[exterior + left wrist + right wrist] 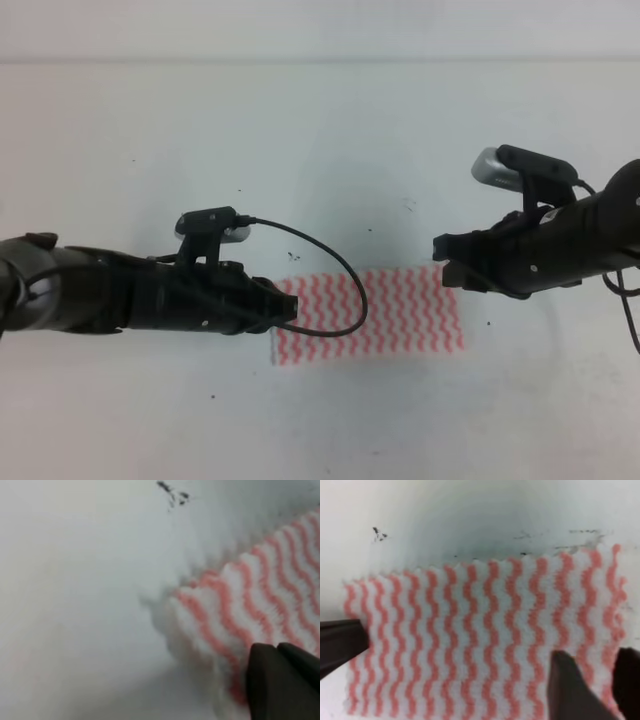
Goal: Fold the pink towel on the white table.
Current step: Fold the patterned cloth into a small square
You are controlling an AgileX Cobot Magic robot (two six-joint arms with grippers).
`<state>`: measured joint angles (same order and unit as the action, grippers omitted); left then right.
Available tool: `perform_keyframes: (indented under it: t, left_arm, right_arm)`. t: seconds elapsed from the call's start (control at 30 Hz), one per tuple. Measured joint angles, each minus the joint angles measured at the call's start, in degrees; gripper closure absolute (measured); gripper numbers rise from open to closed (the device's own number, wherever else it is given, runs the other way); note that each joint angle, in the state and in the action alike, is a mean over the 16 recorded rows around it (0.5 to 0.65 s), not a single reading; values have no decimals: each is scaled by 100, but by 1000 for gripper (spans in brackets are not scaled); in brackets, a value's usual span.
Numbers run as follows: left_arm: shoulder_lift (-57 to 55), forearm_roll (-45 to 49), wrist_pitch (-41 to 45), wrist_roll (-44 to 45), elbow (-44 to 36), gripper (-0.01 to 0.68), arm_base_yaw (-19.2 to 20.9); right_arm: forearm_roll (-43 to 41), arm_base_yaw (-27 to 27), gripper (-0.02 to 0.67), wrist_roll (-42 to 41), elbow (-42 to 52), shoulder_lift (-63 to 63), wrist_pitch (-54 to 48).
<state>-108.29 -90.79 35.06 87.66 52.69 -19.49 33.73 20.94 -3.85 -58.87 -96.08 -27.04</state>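
The pink towel (400, 312) lies flat on the white table (320, 140), its zigzag stripes facing up. My left gripper (291, 308) rests at the towel's left edge. In the left wrist view its two dark fingers (265, 680) sit pressed together over the towel (260, 595) near a corner, with no cloth showing between them. My right gripper (446, 262) hovers over the towel's far right corner. The right wrist view has its fingers (567, 687) apart above the towel (480, 640), striped cloth showing in the gap.
A black cable (345, 275) loops from the left wrist camera across the towel's left part. Small dark specks (292, 257) mark the table just beyond the towel. The table's far edge (320, 60) runs along the top.
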Motion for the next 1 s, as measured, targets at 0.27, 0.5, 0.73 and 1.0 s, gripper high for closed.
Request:
perform_keyframes:
  t: [0.27,0.5,0.73,1.0]
  left_arm:
    - [-96,70,-80,-38,2,676,1]
    - [-123,117,-92,-113,3,676,1]
    - [-131,140,-95,-170,8,676,-1]
    - [-138,170,-92,-194,10,676,-1]
  right_arm:
    - [52,-48,377,96,-160,-395,-49]
    - [83,-122,350,128,-291,-733,-192]
    - [98,-165,350,115,-347,-965,-265]
    - [125,-166,352,98,-378,-1106,-239]
